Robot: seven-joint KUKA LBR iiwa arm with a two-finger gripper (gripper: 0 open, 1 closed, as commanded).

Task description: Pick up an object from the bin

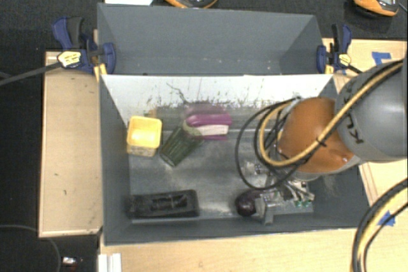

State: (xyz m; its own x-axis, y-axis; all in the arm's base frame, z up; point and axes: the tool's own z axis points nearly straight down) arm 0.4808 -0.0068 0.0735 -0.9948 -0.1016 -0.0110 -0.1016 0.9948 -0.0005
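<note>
Orange wrist cover (306, 137) masks gripper (271, 204), grip state unreadable; dark purple ball (245, 205) beside it could roll away if nudged.

There is 1 grey metal bin (204, 175), and it holds 5 loose things, each a kind of its own; 1 yellow block (144, 134) at the left, towards the back; 1 dark green blocky thing (178, 147) just beside it; 1 purple-and-white oblong thing (208, 123) at the back, near the middle; 1 black rectangular piece (162, 204) lying flat along the front wall; 1 dark purple round thing (246, 205) at the front, right of middle.
</note>
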